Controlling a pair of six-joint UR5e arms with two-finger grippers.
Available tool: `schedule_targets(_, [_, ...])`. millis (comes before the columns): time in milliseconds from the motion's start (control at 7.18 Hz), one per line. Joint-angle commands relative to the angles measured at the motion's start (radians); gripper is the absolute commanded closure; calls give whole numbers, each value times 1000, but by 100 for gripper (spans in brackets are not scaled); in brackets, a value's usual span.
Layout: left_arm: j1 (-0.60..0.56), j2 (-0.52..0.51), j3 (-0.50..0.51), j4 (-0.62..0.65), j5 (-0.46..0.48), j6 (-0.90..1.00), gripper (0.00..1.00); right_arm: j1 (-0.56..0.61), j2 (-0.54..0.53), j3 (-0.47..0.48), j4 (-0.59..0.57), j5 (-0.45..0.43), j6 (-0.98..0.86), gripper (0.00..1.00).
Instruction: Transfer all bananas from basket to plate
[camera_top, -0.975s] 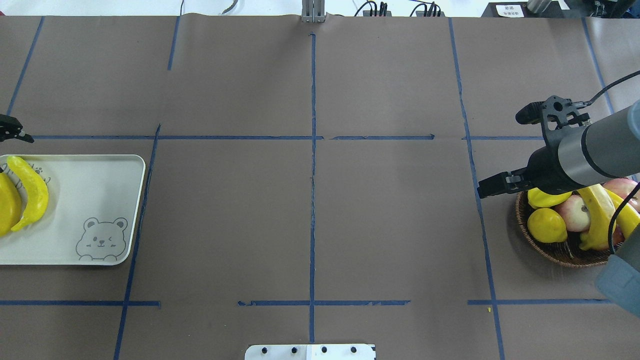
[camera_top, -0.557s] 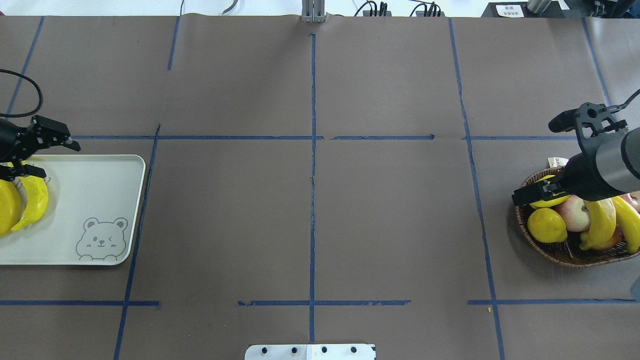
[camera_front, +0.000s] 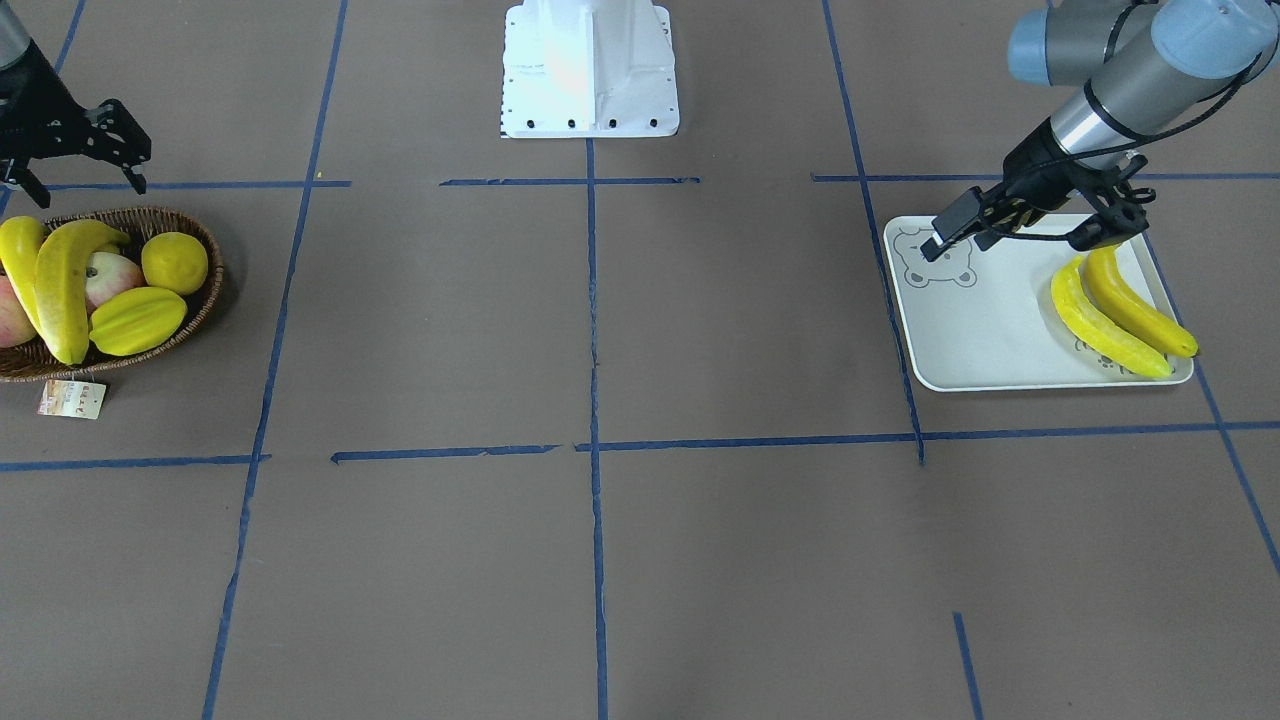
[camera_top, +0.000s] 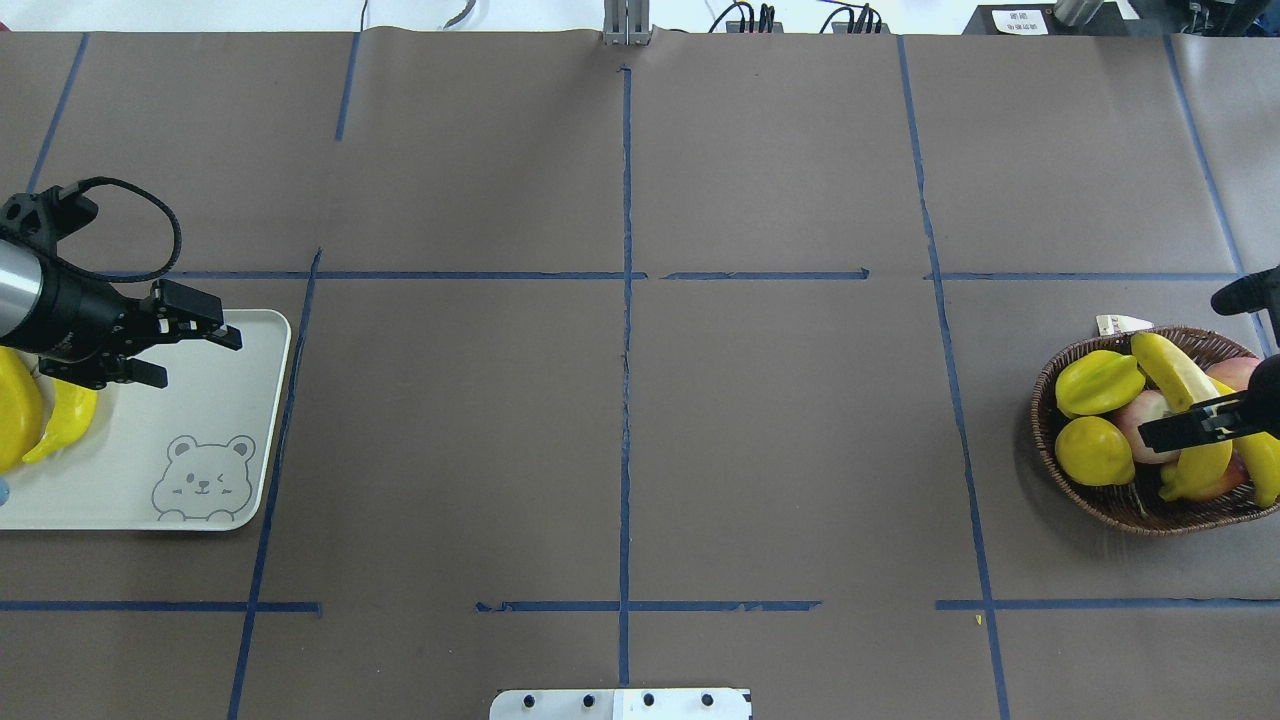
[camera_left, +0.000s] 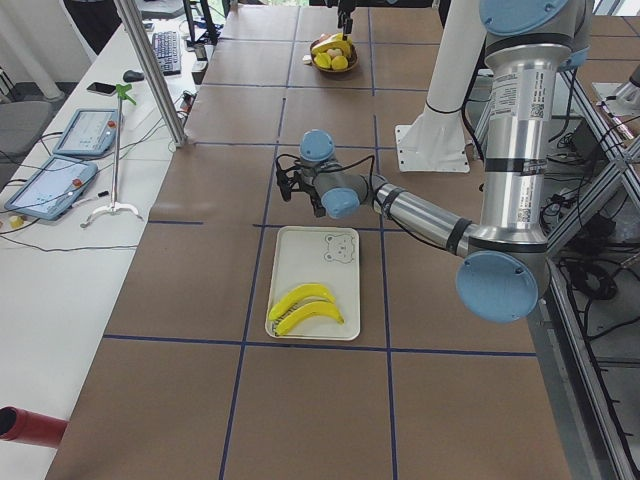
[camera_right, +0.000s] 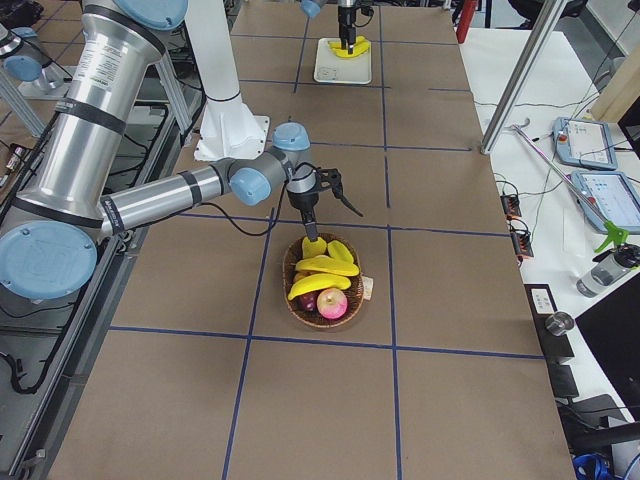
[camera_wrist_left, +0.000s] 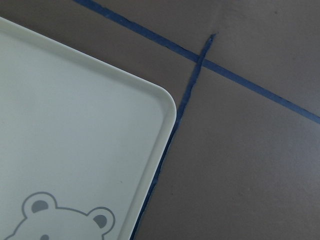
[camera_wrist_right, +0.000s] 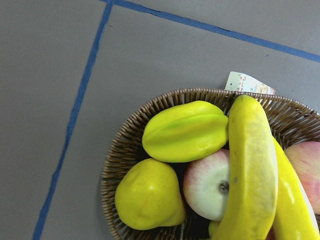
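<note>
Two yellow bananas (camera_front: 1110, 325) lie side by side on the pale bear plate (camera_front: 975, 335), at its end away from the bear face. My left gripper (camera_front: 1010, 243) hangs open and empty over the plate's robot-side edge; overhead it (camera_top: 198, 360) shows over the plate (camera_top: 200, 450), beside the bananas (camera_top: 65, 420). Two more bananas (camera_top: 1175, 370) lie in the wicker basket (camera_top: 1120, 510), the second (camera_top: 1265, 470) at the view's edge. My right gripper (camera_front: 85, 185) is open and empty just above the basket's robot-side rim.
The basket also holds a ridged starfruit (camera_top: 1098, 383), a round yellow citrus (camera_top: 1093, 450) and red apples (camera_top: 1150, 410). A paper tag (camera_front: 72, 398) hangs off its rim. The white robot base (camera_front: 590, 70) stands mid-table. Blue tape lines cross the brown table.
My left gripper has swung in from the left edge and moved right over the plate. My right arm has drawn back to the right, uncovering the basket. Both stay empty.
</note>
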Motion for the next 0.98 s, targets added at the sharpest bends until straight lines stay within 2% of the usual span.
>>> schedule_targets(0, [5, -5, -6, 0, 9, 1, 0, -2, -49, -112, 234, -18, 104, 1])
schedule_targets(279, [5, -15, -6, 0, 9, 1, 0, -5, -63, -149, 256, -44, 112, 2])
schedule_targets(836, [4, -12, -6, -1, 9, 1, 0, -48, -64, -166, 259, -54, 169, 4])
